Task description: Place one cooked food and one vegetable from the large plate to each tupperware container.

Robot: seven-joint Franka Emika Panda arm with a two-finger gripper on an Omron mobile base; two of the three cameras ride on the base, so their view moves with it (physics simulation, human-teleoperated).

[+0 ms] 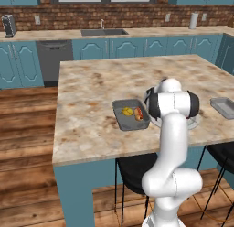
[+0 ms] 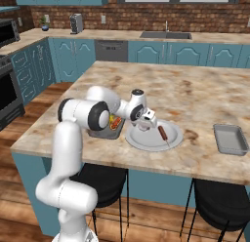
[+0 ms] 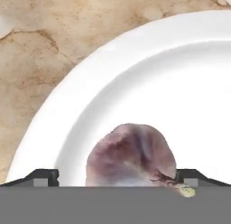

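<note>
Hovering low over the large plate (image 2: 141,141), the tool (image 3: 118,175) stands open astride a purplish rounded vegetable (image 3: 131,155). Next move: close, lift, carry to the empty tray (image 2: 229,138).

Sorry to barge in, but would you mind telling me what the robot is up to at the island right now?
The robot is sorting food from the large plate into two grey trays. The near tray already holds a yellow vegetable and a red-orange sausage piece; the far tray looks empty. The gripper is open and low over the plate, with a purplish rounded item between its fingertips, not yet gripped. Another sausage on a stick lies on the plate.
</note>
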